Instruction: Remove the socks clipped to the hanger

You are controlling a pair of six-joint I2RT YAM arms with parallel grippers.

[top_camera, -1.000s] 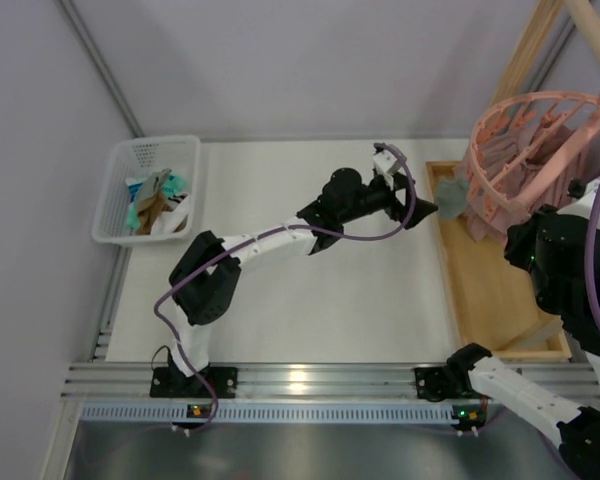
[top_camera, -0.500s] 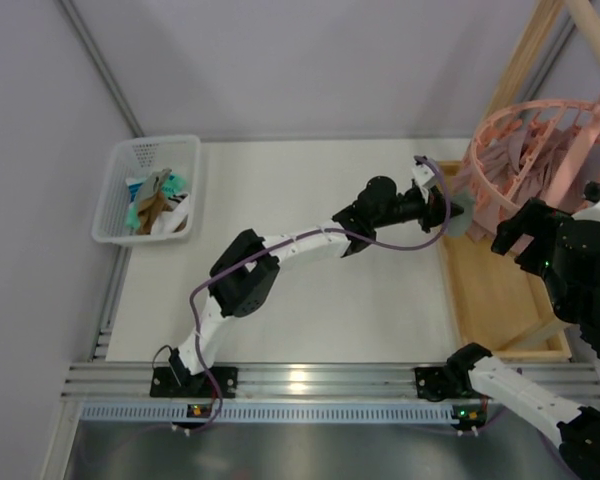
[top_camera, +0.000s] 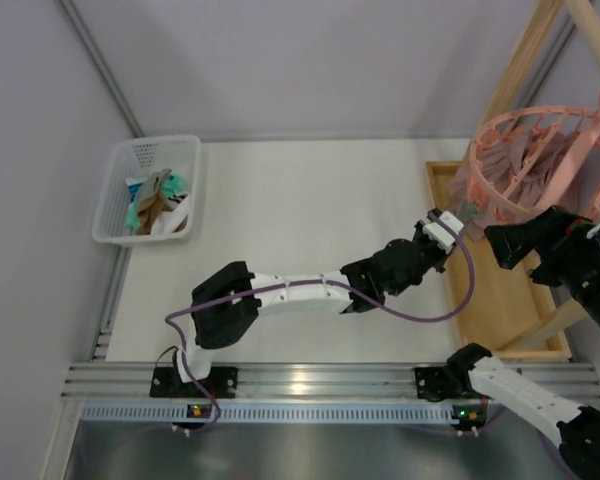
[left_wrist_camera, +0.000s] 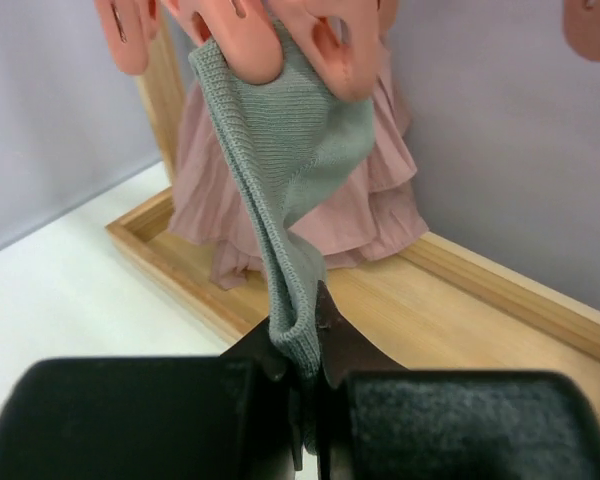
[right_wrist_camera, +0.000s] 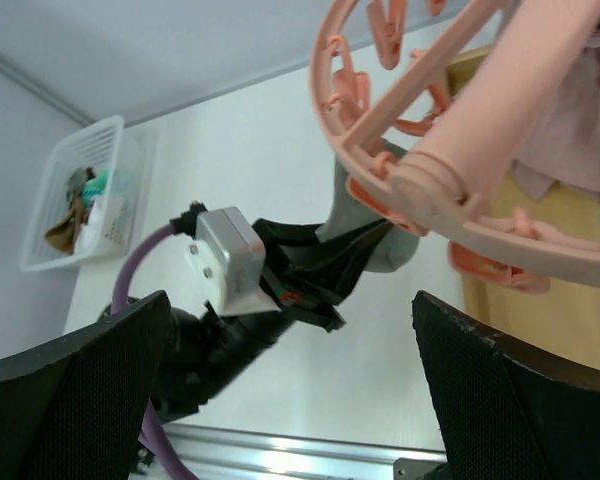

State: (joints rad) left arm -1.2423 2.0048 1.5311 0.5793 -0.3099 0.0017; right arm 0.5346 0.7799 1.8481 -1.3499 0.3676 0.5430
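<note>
A grey-green sock (left_wrist_camera: 285,170) hangs from a salmon-pink clip (left_wrist_camera: 280,45) on the round pink hanger (top_camera: 540,150). My left gripper (left_wrist_camera: 305,365) is shut on the sock's lower end, and the fabric runs taut up to the clip. The top view shows the left gripper (top_camera: 458,215) just under the hanger's left rim. My right gripper (right_wrist_camera: 295,400) stands open with nothing between its fingers, beside the hanger (right_wrist_camera: 460,130) and facing the left gripper (right_wrist_camera: 365,250) and the sock (right_wrist_camera: 395,245). From above, the right gripper (top_camera: 528,255) sits just beside the ring.
Pink frilly cloth (left_wrist_camera: 380,200) hangs behind the sock. A wooden frame base (top_camera: 485,285) lies under the hanger, with slanted wooden posts (top_camera: 525,55) rising from it. A white basket (top_camera: 115,185) holding several socks sits at the far left.
The left arm reached right to the sock and closed on it. The right gripper opened and moved up.
</note>
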